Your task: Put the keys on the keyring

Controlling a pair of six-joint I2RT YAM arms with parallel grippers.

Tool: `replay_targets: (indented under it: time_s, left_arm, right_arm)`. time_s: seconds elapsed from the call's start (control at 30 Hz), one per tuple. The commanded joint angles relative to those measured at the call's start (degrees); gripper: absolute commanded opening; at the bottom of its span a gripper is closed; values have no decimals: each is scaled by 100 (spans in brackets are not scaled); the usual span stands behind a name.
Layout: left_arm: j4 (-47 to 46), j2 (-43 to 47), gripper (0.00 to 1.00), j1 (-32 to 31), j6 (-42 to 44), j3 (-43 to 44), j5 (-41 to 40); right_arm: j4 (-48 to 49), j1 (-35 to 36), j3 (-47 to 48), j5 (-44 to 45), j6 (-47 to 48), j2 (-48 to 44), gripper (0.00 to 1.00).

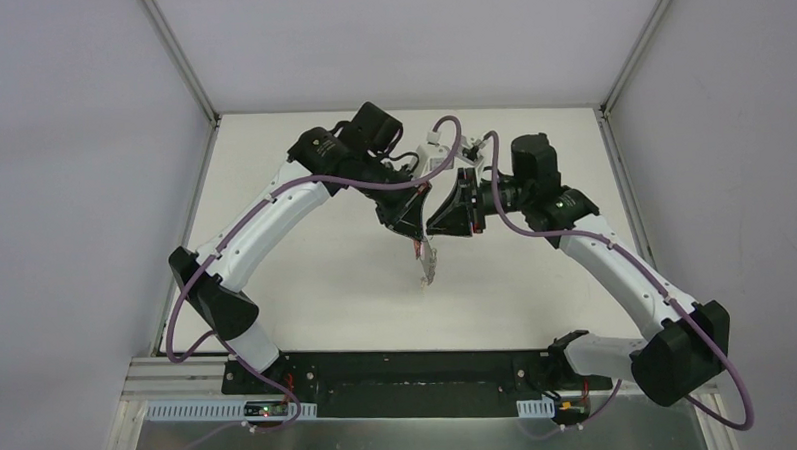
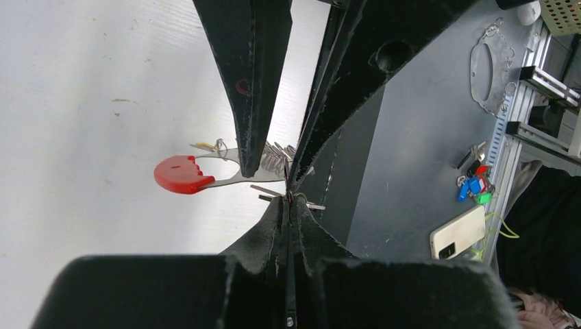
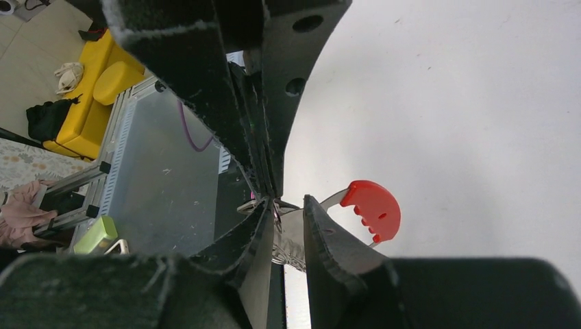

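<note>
The keys (image 1: 428,267) hang in the air over the white table (image 1: 306,278), between the two grippers. In the left wrist view they show a red head (image 2: 179,175) and a row of silver blades (image 2: 277,156). My left gripper (image 2: 289,200) is shut, with a thin silver part of the bunch pinched at its tips. My right gripper (image 3: 289,204) is open; its two fingers stand either side of the silver keys (image 3: 291,236), and the red head (image 3: 373,208) lies to their right. The silver keyring is visible at the gripper tips.
Both arms meet over the table's middle (image 1: 429,219). The black base plate (image 1: 400,370) and a metal sheet lie at the near edge. Beyond the table are a phone (image 2: 458,232), coloured tags (image 2: 474,184) and a yellow seat (image 3: 96,82).
</note>
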State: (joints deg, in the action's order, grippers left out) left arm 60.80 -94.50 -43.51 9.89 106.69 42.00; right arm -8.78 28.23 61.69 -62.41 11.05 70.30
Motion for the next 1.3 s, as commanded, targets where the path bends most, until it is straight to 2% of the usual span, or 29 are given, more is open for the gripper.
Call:
replay_targets:
  time_s: [0.0,0.33,0.67,1.27]
  left_arm:
    - [-192,296,0,-64,18,-96,368]
    - [-252,307,0,-54,-46,-126,471]
    - [-336,396,0,79,-110,-219,521]
    - [-379,396,0,106,-133,-219,516]
  right_arm:
    - [686,-135,-84,-228,-233,-257,25]
    - [767,-146,-67,-420,-289,-193,22]
    - [755,-212,-253,-566,-253,-350,30]
    - [1029,-175,-426,-751,-440,-210,24]
